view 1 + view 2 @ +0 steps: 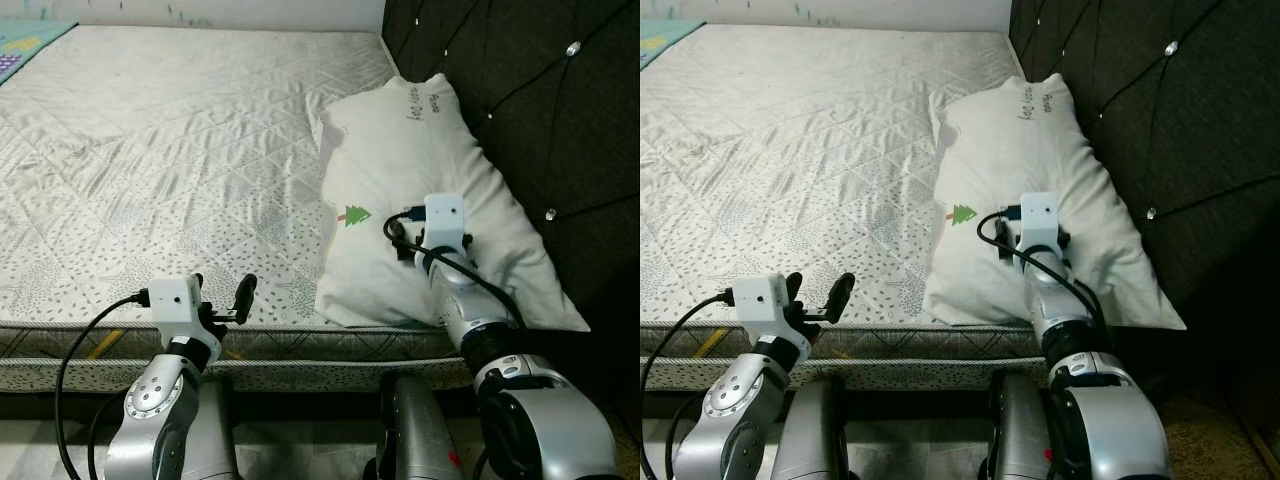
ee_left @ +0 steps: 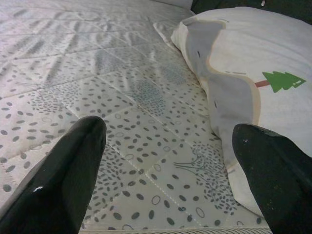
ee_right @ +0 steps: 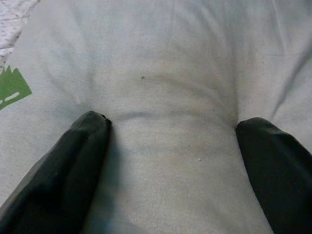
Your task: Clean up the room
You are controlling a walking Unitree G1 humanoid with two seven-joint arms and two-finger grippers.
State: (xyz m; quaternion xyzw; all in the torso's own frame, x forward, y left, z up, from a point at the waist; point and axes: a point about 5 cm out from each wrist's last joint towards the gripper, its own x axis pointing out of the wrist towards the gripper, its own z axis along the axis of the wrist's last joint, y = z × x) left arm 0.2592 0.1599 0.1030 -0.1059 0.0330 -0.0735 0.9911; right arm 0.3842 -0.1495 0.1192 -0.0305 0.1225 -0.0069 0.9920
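Note:
A white pillow with a small green tree print lies on the bed's right side, against the dark headboard. My right arm reaches over the pillow's near half, and its wrist camera sits above the fabric. In the right wrist view my right gripper is open, both fingertips pressed into the pillow with a soft bulge of fabric between them. My left gripper hovers open at the bed's front edge, left of the pillow, with nothing between its fingers.
The quilted grey patterned mattress stretches bare to the left and far side. A dark tufted headboard rises on the right. A colourful mat lies at the far left corner. The bed's front edge is just before me.

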